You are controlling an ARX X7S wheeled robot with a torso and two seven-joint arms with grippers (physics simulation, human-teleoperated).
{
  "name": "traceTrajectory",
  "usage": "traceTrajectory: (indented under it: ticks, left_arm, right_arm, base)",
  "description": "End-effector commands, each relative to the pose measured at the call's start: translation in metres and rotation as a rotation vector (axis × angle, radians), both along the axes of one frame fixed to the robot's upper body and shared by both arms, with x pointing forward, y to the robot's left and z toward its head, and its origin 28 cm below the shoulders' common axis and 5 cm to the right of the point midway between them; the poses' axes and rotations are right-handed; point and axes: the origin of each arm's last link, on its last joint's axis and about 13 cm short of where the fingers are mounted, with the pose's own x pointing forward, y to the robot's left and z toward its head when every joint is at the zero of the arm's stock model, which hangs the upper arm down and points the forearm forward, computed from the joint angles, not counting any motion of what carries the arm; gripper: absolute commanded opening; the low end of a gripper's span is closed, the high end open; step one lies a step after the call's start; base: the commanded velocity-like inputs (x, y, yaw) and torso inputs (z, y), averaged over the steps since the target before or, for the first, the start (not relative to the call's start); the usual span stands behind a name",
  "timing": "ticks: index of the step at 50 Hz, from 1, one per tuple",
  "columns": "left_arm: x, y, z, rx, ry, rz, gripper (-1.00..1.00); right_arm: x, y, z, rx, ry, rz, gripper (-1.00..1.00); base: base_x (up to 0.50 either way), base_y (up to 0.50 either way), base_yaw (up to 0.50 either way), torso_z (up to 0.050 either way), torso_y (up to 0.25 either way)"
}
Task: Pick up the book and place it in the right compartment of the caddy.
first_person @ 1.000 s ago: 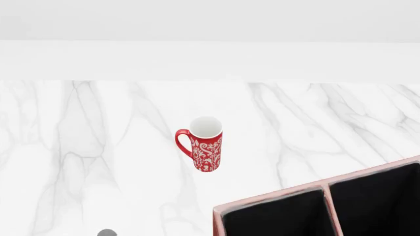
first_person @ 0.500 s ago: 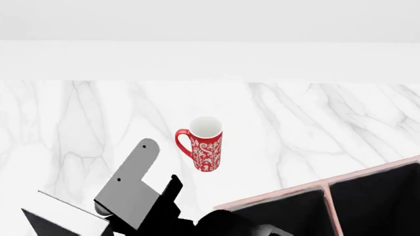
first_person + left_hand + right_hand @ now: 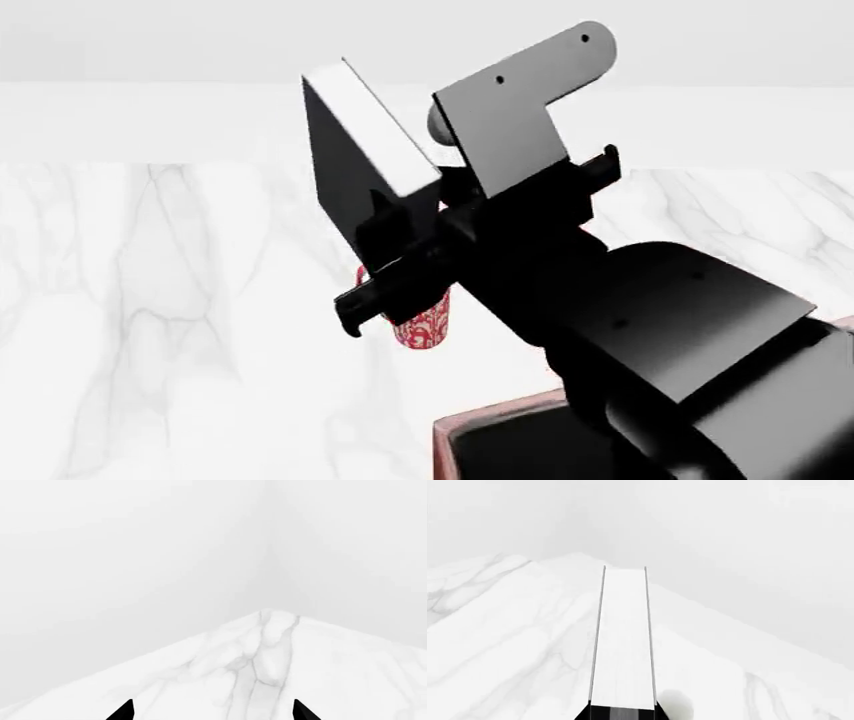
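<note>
Head view: over a white marble surface (image 3: 160, 300), the right arm rises across the middle of the frame, its pincer (image 3: 400, 235) clamped on the book (image 3: 354, 150), which is held high in the air, white page edges up. Behind the arm, the red patterned mug (image 3: 424, 325) peeks out. Lower right, a corner of the caddy (image 3: 461, 430) shows, mostly hidden. The left pincer (image 3: 213, 712) shows only two fingertips, spread apart and empty. The book is lifted; carrying it to the right compartment and lowering it in remain.

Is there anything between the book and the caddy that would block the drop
Nothing visible does. The right gripper holds the book raised above the table, the caddy sits below, and the mug stands off to the side.
</note>
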Motion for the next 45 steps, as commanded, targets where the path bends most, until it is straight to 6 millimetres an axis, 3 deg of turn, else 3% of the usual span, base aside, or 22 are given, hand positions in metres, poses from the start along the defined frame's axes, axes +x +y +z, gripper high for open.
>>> traceTrajectory:
  ticks: [1, 8, 22, 33, 45]
  left_arm:
    - [-0.001, 0.001, -0.001, 0.004, 0.003, 0.005, 1.0]
    - [0.0, 0.0, -0.001, 0.006, 0.004, 0.004, 1.0]
    - [0.001, 0.0, 0.0, 0.008, 0.003, 0.0, 1.0]
    - [0.004, -0.002, 0.001, 0.004, -0.003, -0.008, 1.0]
    - [0.002, 0.001, 0.0, -0.003, -0.008, -0.001, 1.0]
  right_arm:
    - [0.001, -0.066, 0.026, 0.18, -0.094, -0.448, -1.0]
    - [-0.021, -0.107, 0.025, 0.217, -0.118, -0.647, -1.0]
    - [-0.069, -0.153, 0.009, 0.257, -0.14, -0.878, -1.0]
    - [-0.102, -0.167, -0.004, 0.242, -0.11, -1.047, -1.0]
    - [-0.117, -0.183, -0.004, 0.303, -0.111, -1.155, -1.0]
  base:
    - [0.0, 0.0, 0.0, 0.0, 0.0]
    - [0.0, 0.0, 0.0, 0.0, 0.001]
    - [0.0, 0.0, 0.0, 0.0, 0.001]
    - [0.0, 0.0, 0.0, 0.0, 0.002]
    - [0.0, 0.0, 0.0, 0.0, 0.001]
